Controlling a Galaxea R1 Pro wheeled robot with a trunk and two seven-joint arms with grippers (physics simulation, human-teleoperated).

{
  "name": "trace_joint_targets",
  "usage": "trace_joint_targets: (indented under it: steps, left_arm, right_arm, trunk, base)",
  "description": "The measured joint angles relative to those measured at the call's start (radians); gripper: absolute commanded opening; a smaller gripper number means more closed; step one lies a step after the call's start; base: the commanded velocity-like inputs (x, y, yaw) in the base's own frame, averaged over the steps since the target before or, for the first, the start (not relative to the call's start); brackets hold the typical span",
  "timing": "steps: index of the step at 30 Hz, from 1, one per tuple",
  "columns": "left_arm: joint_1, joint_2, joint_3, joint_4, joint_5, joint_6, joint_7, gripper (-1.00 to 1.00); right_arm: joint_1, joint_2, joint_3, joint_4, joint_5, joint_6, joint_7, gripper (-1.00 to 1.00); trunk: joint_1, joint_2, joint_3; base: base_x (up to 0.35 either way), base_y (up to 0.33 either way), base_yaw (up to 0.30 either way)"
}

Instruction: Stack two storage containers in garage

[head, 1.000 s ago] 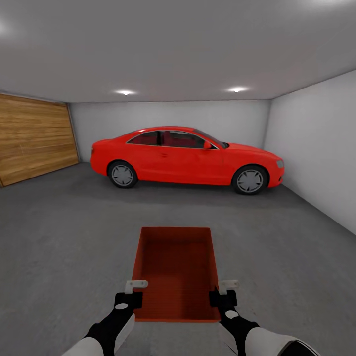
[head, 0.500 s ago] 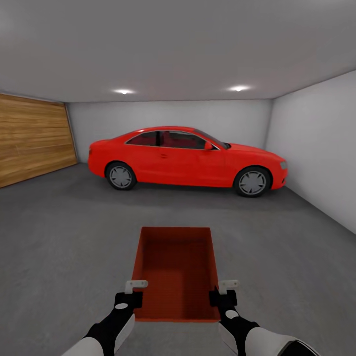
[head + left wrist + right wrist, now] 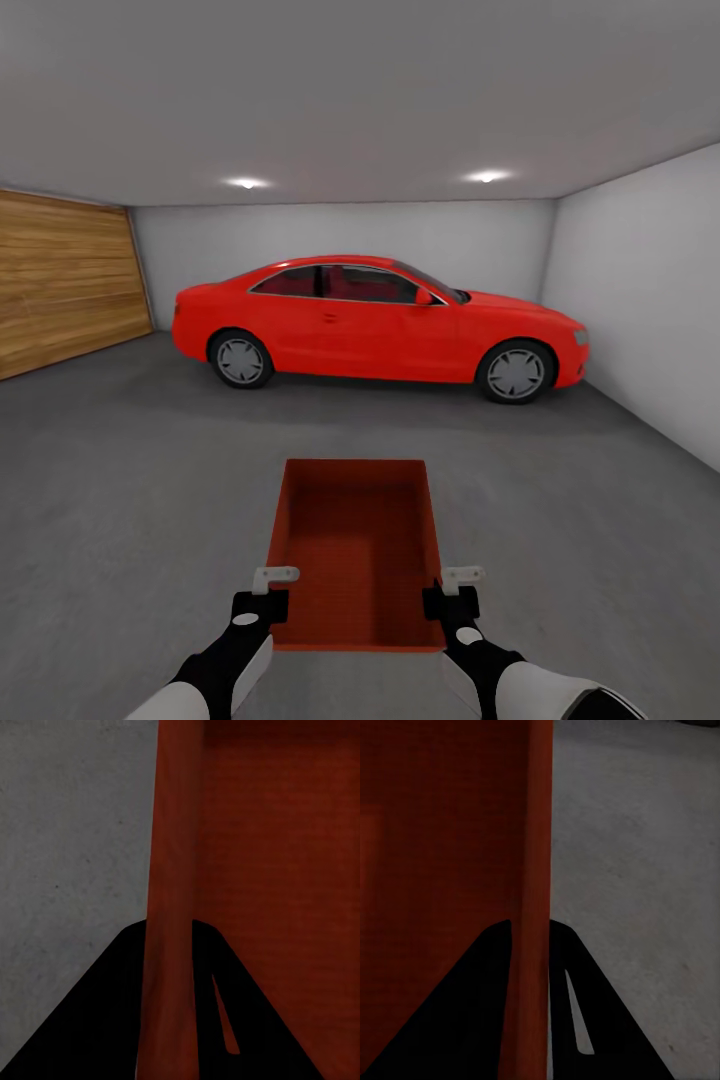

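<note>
An orange-red container [image 3: 357, 548], no label or writing on it, is carried above the grey garage floor [image 3: 120, 480]. The left gripper [image 3: 272, 590] and right gripper [image 3: 450, 590] each pinch 1 side wall, facing a red car [image 3: 375, 325].

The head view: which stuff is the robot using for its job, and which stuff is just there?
For the job:
orange-red open rectangular storage container
left gripper
right gripper
dark grey concrete-like garage floor

Just there:
shiny red car
wood-plank door
</note>
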Motion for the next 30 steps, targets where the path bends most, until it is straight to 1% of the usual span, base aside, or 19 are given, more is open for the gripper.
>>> trace_joint_targets:
  steps: [30]
  left_arm:
    - [0.0,0.0,0.0,-0.001,-0.001,0.002,0.0,-1.0]
  right_arm:
    - [0.0,0.0,0.0,0.001,0.0,0.001,0.0,-1.0]
  trunk:
    - [0.0,0.0,0.0]
  base:
    - [0.321,0.0,0.0]
